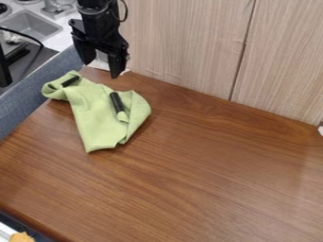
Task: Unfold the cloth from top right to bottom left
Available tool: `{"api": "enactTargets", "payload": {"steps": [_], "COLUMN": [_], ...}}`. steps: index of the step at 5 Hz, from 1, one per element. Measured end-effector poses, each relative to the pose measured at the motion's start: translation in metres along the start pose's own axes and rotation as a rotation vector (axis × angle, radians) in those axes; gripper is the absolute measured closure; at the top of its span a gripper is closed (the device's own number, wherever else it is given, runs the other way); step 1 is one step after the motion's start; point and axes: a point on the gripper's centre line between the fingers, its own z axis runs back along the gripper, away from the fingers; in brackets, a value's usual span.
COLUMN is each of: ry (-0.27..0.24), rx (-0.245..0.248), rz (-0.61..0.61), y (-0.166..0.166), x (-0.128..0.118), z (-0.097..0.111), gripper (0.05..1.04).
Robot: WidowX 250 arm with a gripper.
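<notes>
Black 2-finger gripper [101, 68]. Below it: plain light-green crumpled fabric cloth [97, 118], 2 short black strips [116, 102] on it; brown flat wood-grain tabletop [208, 170], darker streaks. Right of gripper: pale beige flat wood-grain panels [189, 42].

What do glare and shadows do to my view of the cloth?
Camera view: a soft, pale sheen on the wooden table, off to the right of the green cloth; a faint shadow along the cloth's lower right edge, its outline still readable; the black end effector shows little surface detail.
</notes>
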Motion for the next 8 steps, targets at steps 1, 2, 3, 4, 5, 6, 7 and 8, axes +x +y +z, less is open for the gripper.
{"api": "enactTargets", "payload": {"steps": [1, 2, 3, 4, 5, 6, 7, 8], "ry": [0.029, 0.048, 0.065, 0.078, 0.111, 0.125, 0.137, 0.14], "rx": [-0.015, -0.031, -0.041, -0.036, -0.049, -0.054, -0.062, -0.043], "rz": [0.009, 0.077, 0.107, 0.108, 0.106, 0.101, 0.099, 0.104], "y": [-0.002, -0.006, -0.009, -0.011, -0.015, -0.017, -0.019, -0.019], "x": [-0.004, -0.005, -0.007, -0.009, -0.013, -0.015, -0.016, -0.015], "z": [-0.011, -0.023, -0.036, -0.05, -0.064, -0.071, -0.076, -0.077], "gripper": [0.083, 0.083, 0.083, 0.083, 0.083, 0.083, 0.134, 0.425]}}
